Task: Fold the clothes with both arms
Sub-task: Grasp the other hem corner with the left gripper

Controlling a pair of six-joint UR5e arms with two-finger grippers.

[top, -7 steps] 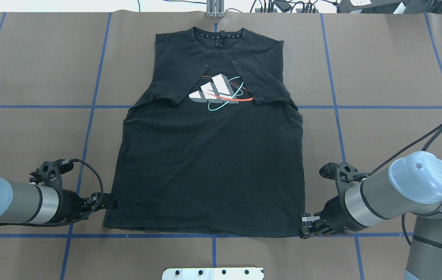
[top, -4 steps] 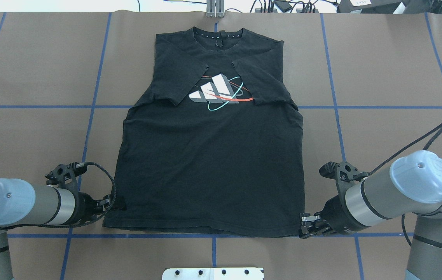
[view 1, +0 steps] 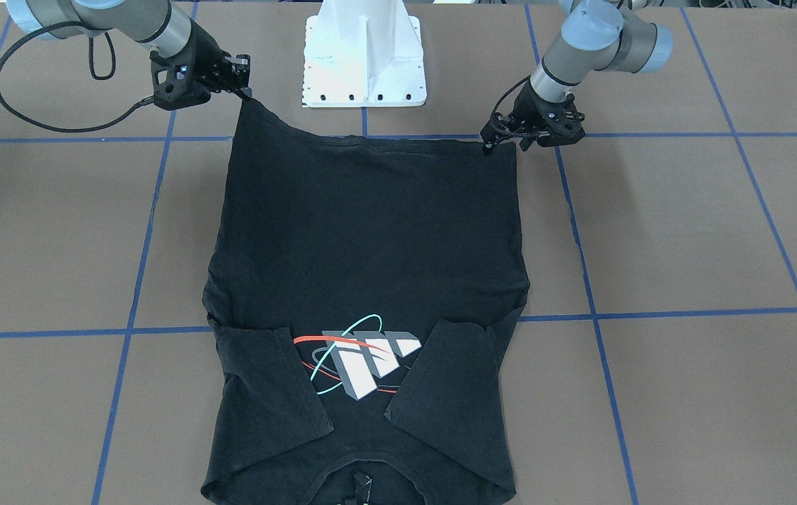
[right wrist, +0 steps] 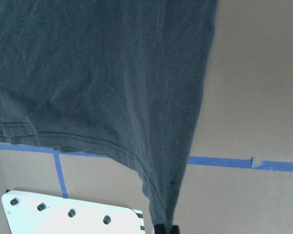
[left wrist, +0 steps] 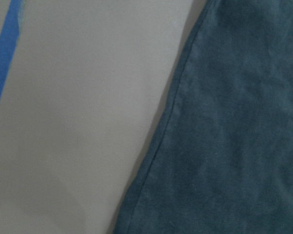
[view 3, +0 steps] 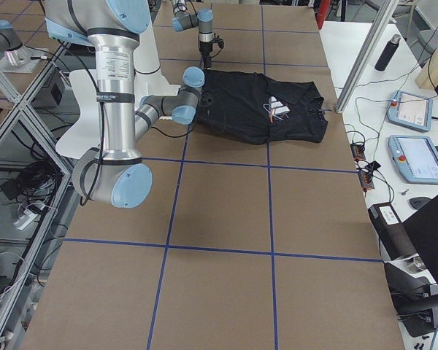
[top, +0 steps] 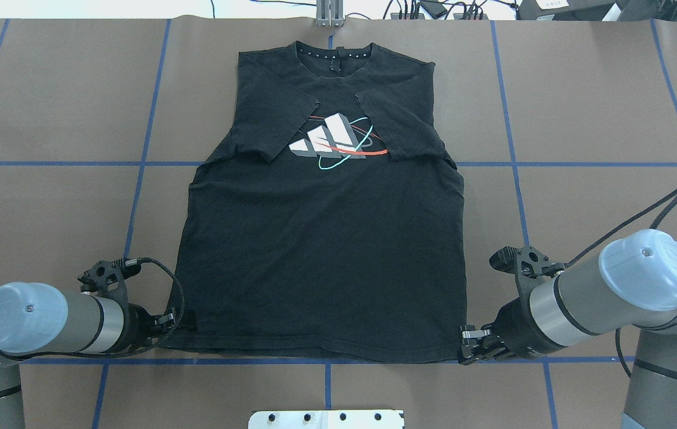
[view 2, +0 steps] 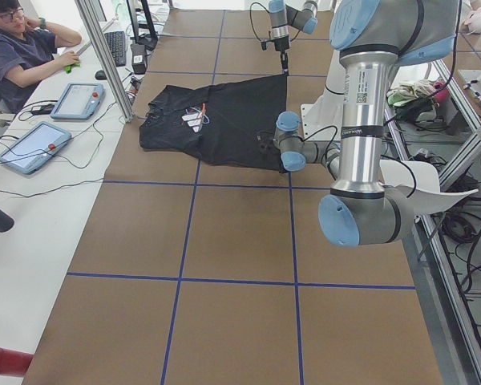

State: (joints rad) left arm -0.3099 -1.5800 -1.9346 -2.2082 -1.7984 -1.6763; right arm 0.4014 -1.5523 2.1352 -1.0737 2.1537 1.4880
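Note:
The black T-shirt (top: 320, 250) lies flat on the brown table, collar at the far side, both sleeves folded in on either side of the logo (top: 335, 143). My right gripper (top: 464, 348) is shut on the near right hem corner. In the front-facing view that corner is pulled up in a peak to the right gripper (view 1: 244, 88), and in the right wrist view the cloth (right wrist: 97, 73) narrows down to it. My left gripper (top: 178, 323) sits low at the near left hem corner, open. The left wrist view shows only the shirt's edge (left wrist: 234, 122) and bare table, no fingers.
The white pedestal base (view 1: 363, 56) stands just behind the hem, its plate (top: 326, 419) at the near edge. Blue tape lines (top: 136, 164) grid the table. A person (view 2: 24, 48) sits at a side desk with tablets (view 2: 78, 100) beyond the collar end.
My left arm has slid along the shirt's left side toward the near hem corner and closer to the cloth. The right arm and the shirt have stayed put.

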